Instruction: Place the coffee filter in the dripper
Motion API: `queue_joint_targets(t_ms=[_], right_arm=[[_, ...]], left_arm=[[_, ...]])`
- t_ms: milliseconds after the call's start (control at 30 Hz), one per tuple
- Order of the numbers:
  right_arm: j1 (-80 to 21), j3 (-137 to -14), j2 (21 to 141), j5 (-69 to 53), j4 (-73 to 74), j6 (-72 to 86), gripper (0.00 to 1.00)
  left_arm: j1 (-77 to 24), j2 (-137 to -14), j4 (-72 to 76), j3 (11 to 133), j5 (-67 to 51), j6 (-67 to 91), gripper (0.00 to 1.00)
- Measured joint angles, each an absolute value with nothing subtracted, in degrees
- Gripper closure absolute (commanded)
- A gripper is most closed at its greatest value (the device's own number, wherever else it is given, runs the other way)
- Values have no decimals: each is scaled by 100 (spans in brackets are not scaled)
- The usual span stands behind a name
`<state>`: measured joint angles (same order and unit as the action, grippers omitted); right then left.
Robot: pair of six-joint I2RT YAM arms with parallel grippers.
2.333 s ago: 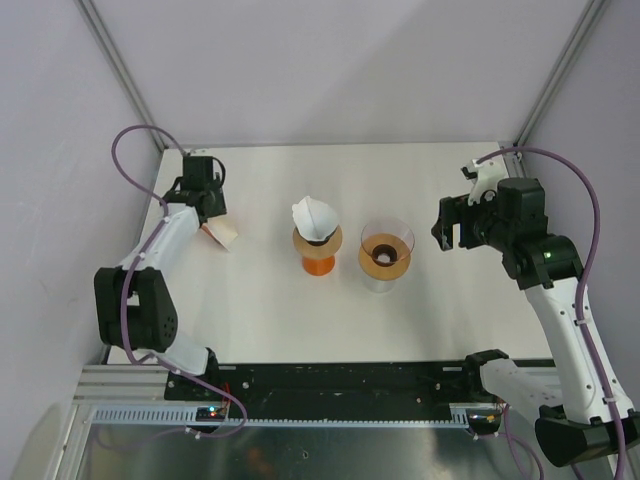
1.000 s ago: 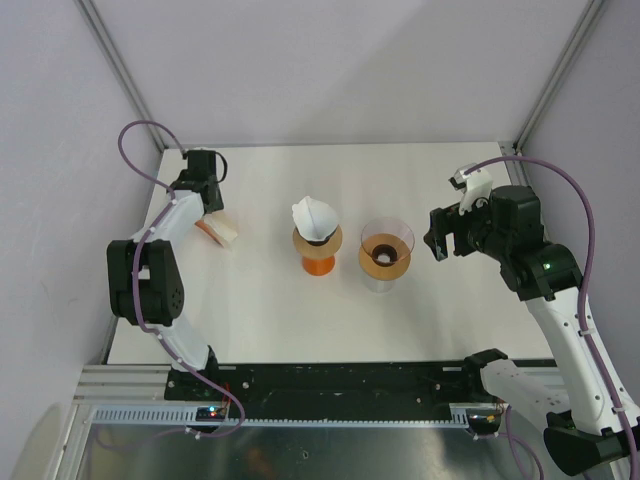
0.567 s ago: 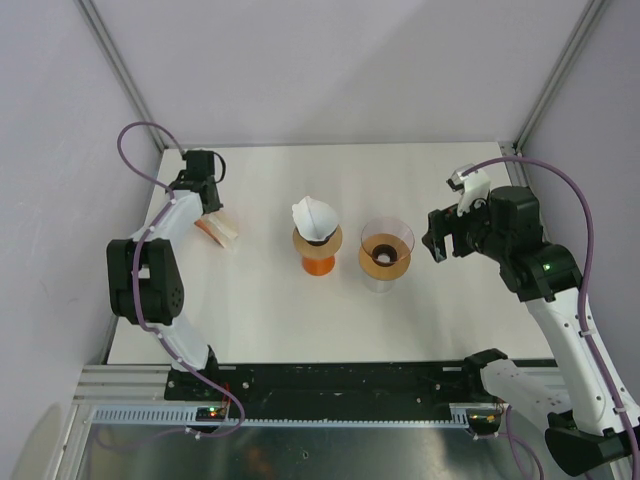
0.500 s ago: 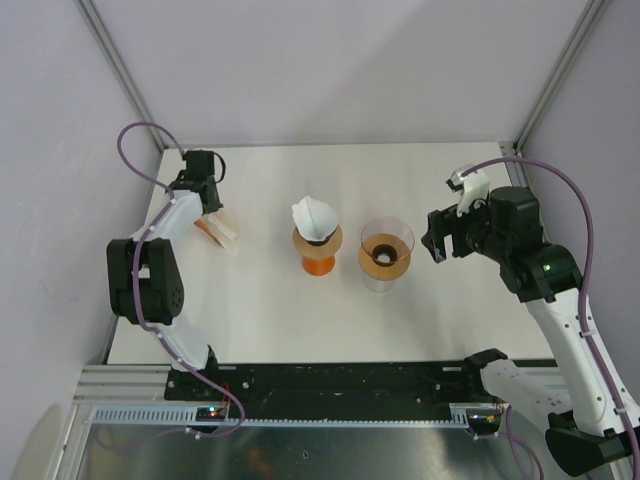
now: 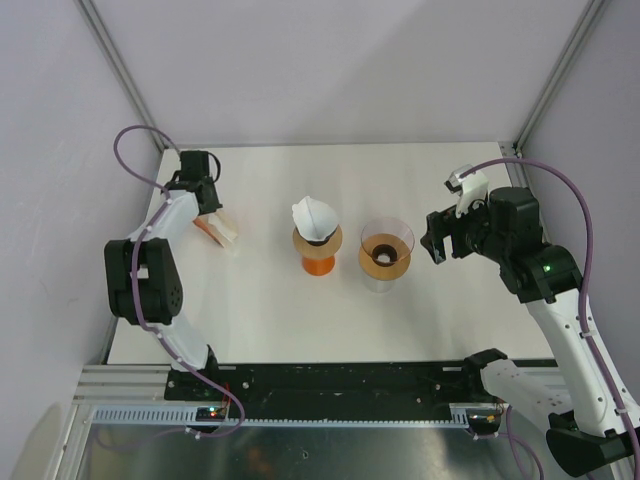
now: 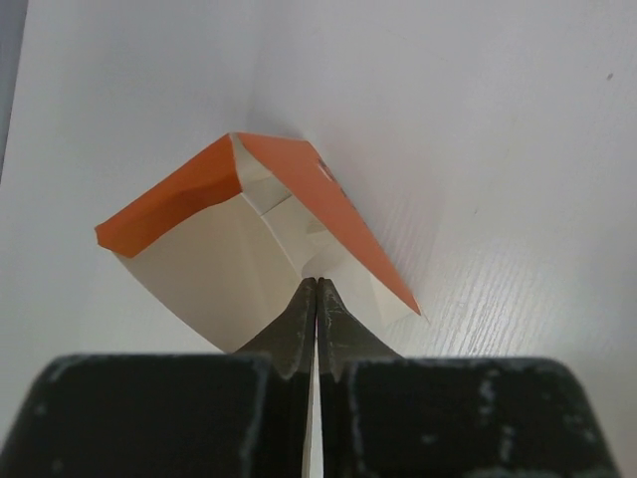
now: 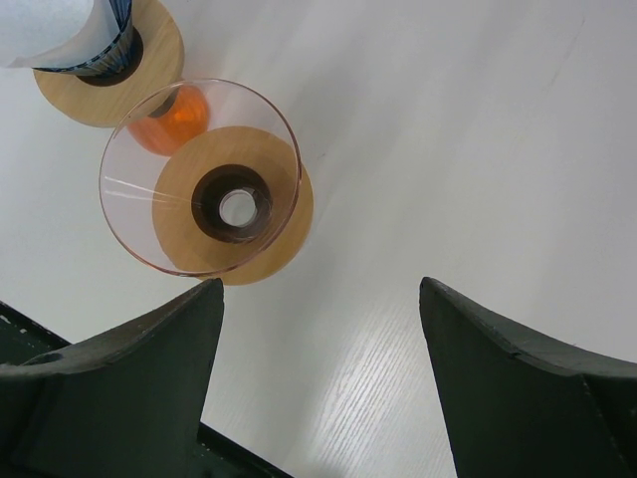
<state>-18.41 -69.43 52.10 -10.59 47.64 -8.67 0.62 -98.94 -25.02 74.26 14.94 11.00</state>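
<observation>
The orange and cream filter box [image 6: 184, 194] lies open on the table at the far left [image 5: 221, 228]. My left gripper [image 6: 317, 283] is shut at its mouth, and a thin pale edge of a coffee filter shows pinched between the fingers; from above the left gripper [image 5: 208, 205] sits at the box's far end. The empty glass dripper [image 5: 386, 250] with its wooden collar stands mid-table [image 7: 199, 179]. My right gripper [image 7: 320, 287] hangs open just right of it [image 5: 437, 240], holding nothing.
An orange stand with a wooden collar [image 5: 317, 250] stands left of the glass dripper and carries a white paper cone [image 5: 315, 216], also at the right wrist view's top left corner [image 7: 55, 30]. Cage posts and walls close the back and sides.
The left gripper's fingers have closed at the box mouth. The right arm has crept slightly left toward the glass dripper. The drippers have not moved.
</observation>
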Motion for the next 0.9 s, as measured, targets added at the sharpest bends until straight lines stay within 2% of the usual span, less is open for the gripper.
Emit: queue_joint_targets(t_ms=[300,900], right_arm=[[-1855,-6943,5212,-1057,4764,-869,16],[-1914,-6973,5284,-1396,4475,-545,18]], left_arm=[[191,-9491,-2585,7341,1162,1186,100],[228,-7773,-2696,6960,676,1199,100]])
